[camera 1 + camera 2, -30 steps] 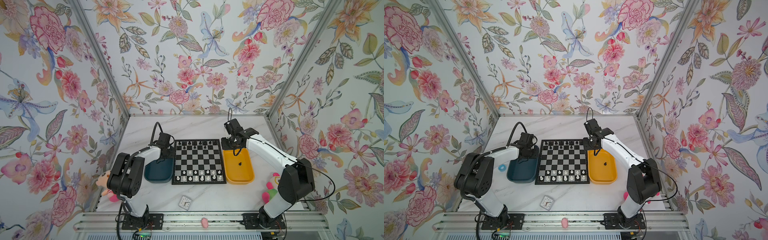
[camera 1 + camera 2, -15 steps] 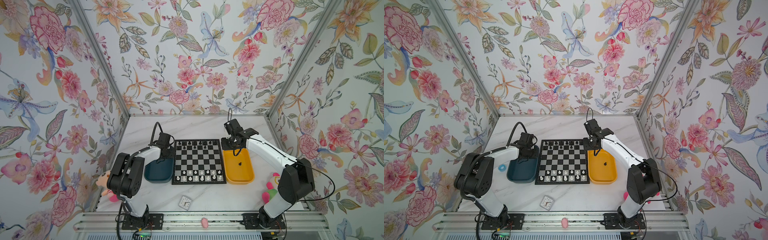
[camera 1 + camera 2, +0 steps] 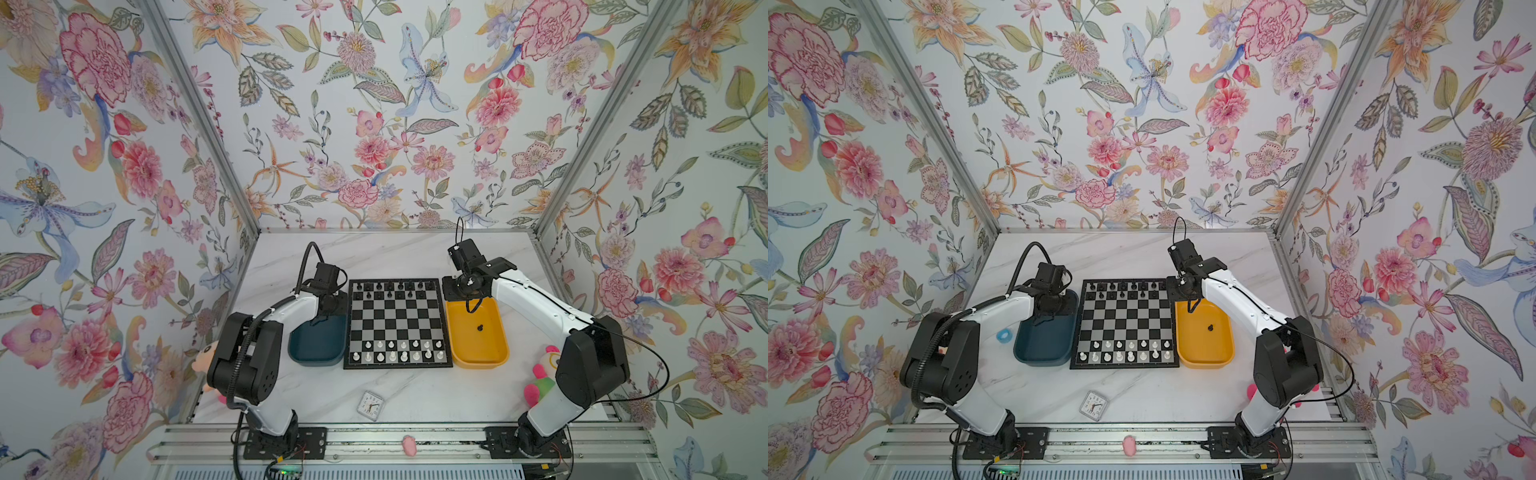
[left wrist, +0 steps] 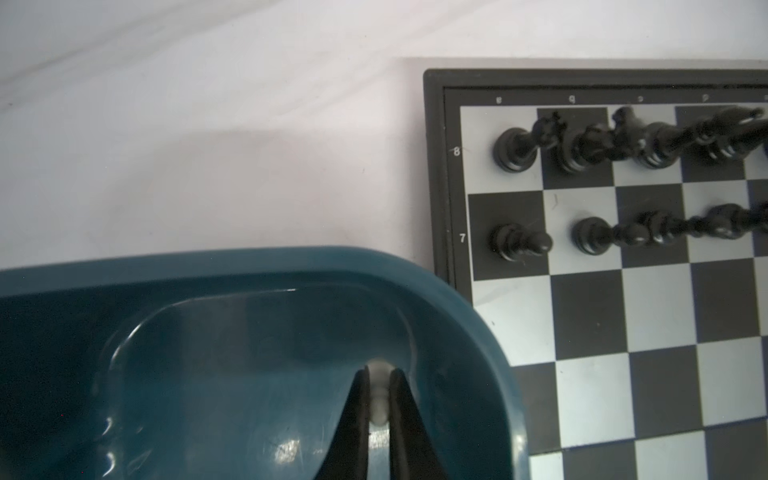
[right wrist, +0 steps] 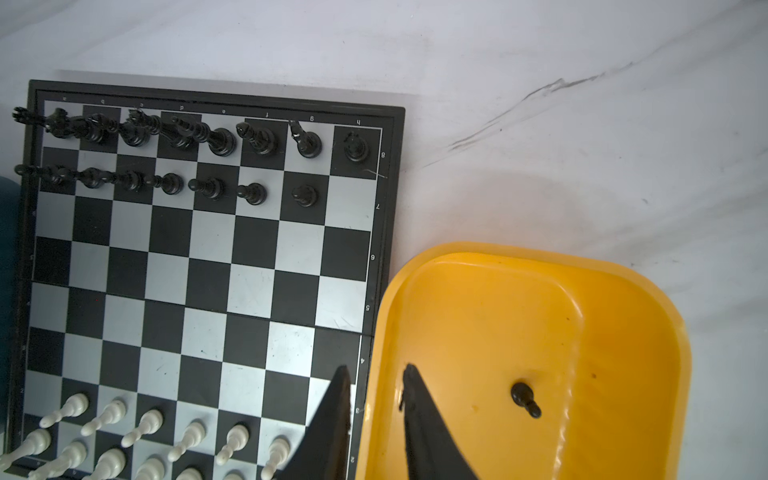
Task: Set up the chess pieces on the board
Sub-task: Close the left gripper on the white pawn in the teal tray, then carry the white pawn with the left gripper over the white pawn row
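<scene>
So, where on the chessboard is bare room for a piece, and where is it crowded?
Bare: the chessboard's four middle rows, between black pawns and white pawns; also the square in front of the black rook nearest the yellow tray. Crowded: both end rows.

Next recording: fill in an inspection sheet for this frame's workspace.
Surface: white marble table, nothing spilled.
Job's things: board central; black pieces on far rows, one pawn square vacant; black pawn in yellow tray; white pieces on near rows, with gaps.
Clutter: clock, plush toy, blue ring.
Pincers: left pincer shut on white piece inside teal tray; right pincer open, above board edge and yellow tray.
Cables: black cable arches over each wrist, snagging nothing.
Surroundings: floral walls.
</scene>
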You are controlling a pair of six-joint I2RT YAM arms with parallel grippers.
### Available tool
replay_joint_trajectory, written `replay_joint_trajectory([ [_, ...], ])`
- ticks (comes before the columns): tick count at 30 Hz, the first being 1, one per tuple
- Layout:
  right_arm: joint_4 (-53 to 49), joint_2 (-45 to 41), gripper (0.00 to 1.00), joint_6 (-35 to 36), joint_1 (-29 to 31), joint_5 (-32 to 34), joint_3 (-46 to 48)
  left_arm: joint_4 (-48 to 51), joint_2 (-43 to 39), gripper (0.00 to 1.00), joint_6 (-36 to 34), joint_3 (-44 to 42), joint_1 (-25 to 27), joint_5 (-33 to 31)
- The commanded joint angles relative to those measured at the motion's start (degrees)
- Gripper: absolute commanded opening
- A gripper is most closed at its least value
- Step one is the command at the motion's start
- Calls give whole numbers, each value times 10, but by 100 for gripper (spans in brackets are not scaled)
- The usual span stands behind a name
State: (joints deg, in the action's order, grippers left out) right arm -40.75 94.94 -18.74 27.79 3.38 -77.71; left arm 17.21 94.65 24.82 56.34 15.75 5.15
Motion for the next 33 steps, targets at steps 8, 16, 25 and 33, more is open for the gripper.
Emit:
replay_joint_trajectory([
  [8, 20, -18, 25, -4, -5, -16, 23, 84, -107, 11, -7, 45, 16, -17],
  [16, 40, -31, 24, -2, -5, -30, 44, 130, -161, 13, 1, 51, 67, -24],
  [25, 59, -50, 24, -4, 1, -39, 72, 156, -205, 13, 31, 27, 136, -51],
  [33, 73, -70, 24, -6, 9, -40, 100, 150, -218, 12, 61, -13, 191, -65],
])
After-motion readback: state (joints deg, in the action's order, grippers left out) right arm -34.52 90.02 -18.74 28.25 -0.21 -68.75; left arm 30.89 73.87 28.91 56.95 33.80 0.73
